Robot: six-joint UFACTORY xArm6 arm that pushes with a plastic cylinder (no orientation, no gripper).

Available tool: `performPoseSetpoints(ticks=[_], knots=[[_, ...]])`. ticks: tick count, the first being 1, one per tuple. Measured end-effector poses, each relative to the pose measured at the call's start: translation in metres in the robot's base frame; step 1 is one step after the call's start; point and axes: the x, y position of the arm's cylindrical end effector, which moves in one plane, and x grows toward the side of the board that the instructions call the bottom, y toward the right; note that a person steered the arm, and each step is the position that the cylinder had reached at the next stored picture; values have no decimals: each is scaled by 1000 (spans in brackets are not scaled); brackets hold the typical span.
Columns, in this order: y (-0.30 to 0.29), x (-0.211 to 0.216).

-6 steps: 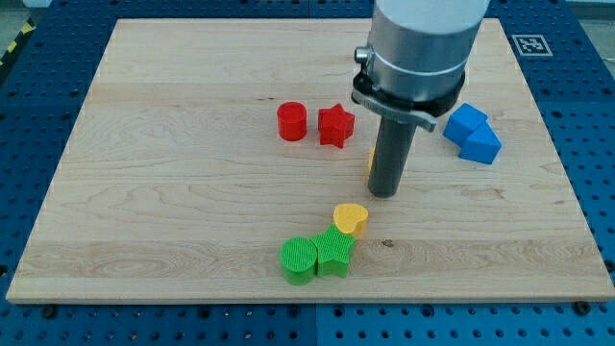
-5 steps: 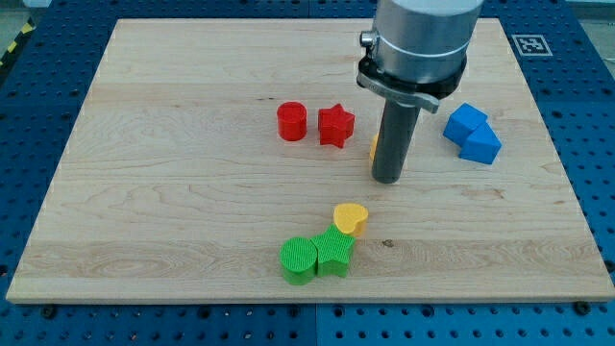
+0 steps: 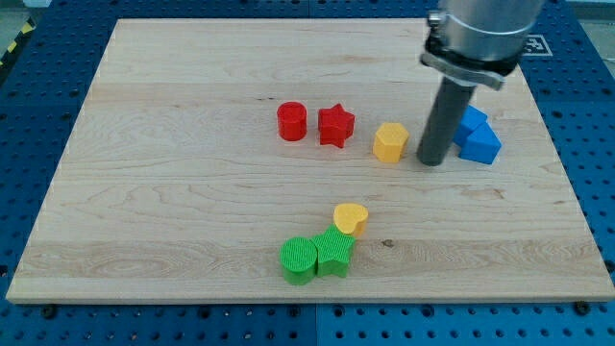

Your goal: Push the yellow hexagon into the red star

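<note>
Camera view shows my tip [image 3: 431, 161] resting on the wooden board [image 3: 173, 192], bare and holding nothing, just right of the yellow hexagon [image 3: 389, 142] with a narrow gap between them. Left of the hexagon sits the red star [image 3: 335, 126], then a red cylinder [image 3: 291, 122]. Two blue blocks [image 3: 475, 135] lie right of the rod. Nearer, a yellow heart [image 3: 351, 219] touches a green star [image 3: 335, 252] beside a green cylinder [image 3: 299, 260].
</note>
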Motion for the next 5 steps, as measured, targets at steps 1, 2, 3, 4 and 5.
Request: performPoseSetpoints(ticks=[1,2,3,4,5], knots=[[-25,-9],[-27,-38],[-9,-18],[19,42],[20,102]])
